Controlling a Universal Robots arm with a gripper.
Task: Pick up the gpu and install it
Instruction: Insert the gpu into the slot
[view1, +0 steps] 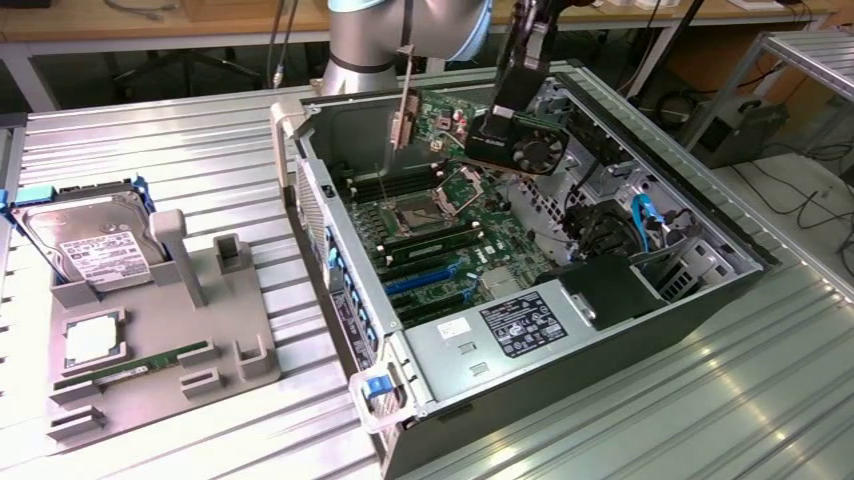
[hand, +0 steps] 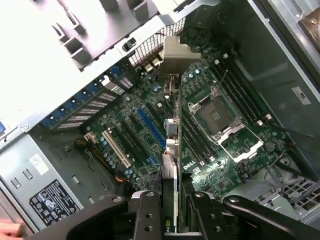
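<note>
Above the motherboard (view1: 497, 238), black one-fan gpu (view1: 523, 140)

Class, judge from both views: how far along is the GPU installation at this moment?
Done: the gpu is picked up. In hand: the gripper holds it in the air above the open case and its motherboard. Left: it is not seated in any slot yet; the blue slot stands empty.
</note>
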